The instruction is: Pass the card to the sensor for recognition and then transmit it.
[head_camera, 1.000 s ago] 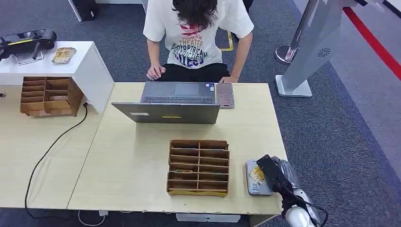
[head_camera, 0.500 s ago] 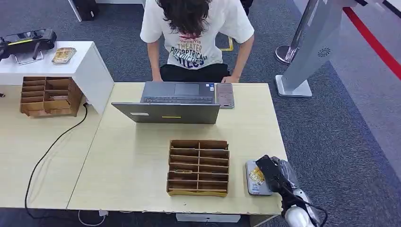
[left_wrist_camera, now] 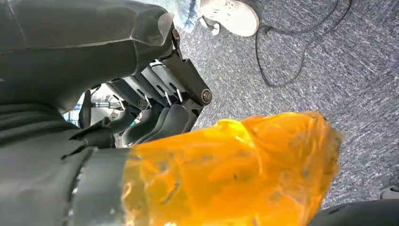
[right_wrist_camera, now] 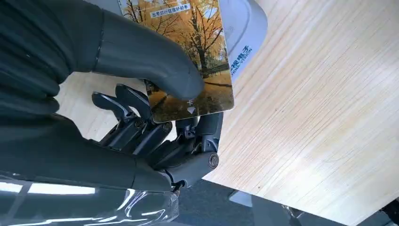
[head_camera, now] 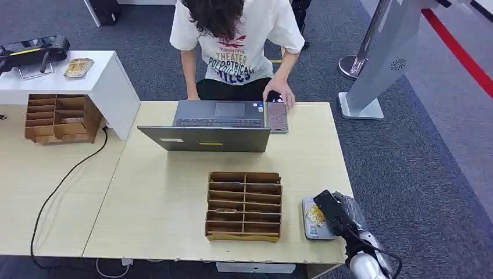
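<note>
Right hand: the dark many-fingered right hand [head_camera: 332, 214] pinches the glossy autumn-tree photo card [right_wrist_camera: 188, 56] between thumb and fingers, at about 4 o'clock on the pale wooden desk [head_camera: 174, 197].
Card position: it lies over the flat grey card-reader sensor pad [head_camera: 311, 224], just beside the brown slotted cardboard organiser [head_camera: 244, 204]; whether it touches the pad I cannot tell.
Left hand: the left hand [left_wrist_camera: 155, 117] hangs over grey carpet behind a crinkled orange plastic wrap [left_wrist_camera: 226, 174]; fingers look curled, but holding or not, cannot tell.
Change: hand and card sit as they did a second ago; only the person in the white printed T-shirt [head_camera: 238, 35], at 12 o'clock, has reached a hand to the small dark device [head_camera: 277, 116] beside the grey open laptop [head_camera: 218, 125].
Meaning: recognition step likely under way; handover not yet begun.
</note>
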Robot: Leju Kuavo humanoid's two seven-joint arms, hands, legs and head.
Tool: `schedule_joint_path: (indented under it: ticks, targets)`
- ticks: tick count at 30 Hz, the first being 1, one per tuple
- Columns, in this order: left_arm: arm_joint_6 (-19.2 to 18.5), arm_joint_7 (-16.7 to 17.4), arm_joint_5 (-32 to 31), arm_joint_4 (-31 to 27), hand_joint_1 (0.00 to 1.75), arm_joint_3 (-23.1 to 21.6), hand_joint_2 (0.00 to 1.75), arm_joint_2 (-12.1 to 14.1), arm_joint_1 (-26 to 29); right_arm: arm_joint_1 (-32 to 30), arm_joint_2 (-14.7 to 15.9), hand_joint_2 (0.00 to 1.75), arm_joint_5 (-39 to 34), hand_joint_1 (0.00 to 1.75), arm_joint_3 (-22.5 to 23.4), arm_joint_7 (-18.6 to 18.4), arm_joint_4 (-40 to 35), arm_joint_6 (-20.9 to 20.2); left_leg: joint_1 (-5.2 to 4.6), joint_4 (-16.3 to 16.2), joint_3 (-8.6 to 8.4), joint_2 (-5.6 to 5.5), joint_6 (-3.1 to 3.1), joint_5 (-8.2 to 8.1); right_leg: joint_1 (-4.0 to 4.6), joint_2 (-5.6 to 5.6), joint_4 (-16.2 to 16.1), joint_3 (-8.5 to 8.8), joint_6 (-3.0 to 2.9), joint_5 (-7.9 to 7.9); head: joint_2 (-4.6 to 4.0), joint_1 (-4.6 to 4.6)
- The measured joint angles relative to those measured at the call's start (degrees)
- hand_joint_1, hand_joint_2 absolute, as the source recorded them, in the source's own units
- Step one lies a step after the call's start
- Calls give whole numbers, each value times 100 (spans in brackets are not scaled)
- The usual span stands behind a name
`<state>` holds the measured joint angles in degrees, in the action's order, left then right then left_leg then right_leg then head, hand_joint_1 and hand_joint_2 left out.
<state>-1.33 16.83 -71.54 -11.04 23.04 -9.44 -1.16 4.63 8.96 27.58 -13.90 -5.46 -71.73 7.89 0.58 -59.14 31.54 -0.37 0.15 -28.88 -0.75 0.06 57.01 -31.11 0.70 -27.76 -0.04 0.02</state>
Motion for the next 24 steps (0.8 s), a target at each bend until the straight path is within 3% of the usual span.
schedule_joint_path:
  ticks: [7,8,16,17,18,19,24]
  targets:
    - [-20,7,-39,0,175,0,0,0,0,21,-7,175,22,175,0,-17,28,-9,0,0,-1,0,0,0,0,0,0,0,0,0,0,0]
    - [-20,9,-44,0,164,0,0,0,0,25,-9,175,31,175,0,-17,35,-9,0,0,-1,0,0,0,0,0,0,0,0,0,0,0]
    - [-11,46,-61,0,164,0,0,0,0,31,-28,175,79,175,0,-17,39,-11,0,0,-1,0,0,0,0,0,0,0,0,0,0,0]
    - [-11,48,-63,0,105,0,0,0,0,31,-31,175,81,175,0,-17,39,-11,0,0,-1,0,0,0,0,0,0,0,-1,0,0,0]
    - [-11,48,-66,0,14,0,0,0,0,31,-31,175,81,175,0,-17,42,-11,0,0,-1,0,0,0,0,0,0,0,-1,0,0,0]
    - [-11,48,-66,0,0,0,0,0,0,32,-33,175,81,175,0,-17,42,-11,0,0,-1,0,0,0,0,0,0,0,-1,0,0,0]
    - [-4,52,-90,0,0,2,0,0,0,35,-39,175,107,175,0,-20,42,-26,0,0,-1,0,0,0,0,0,0,0,-1,1,0,0]
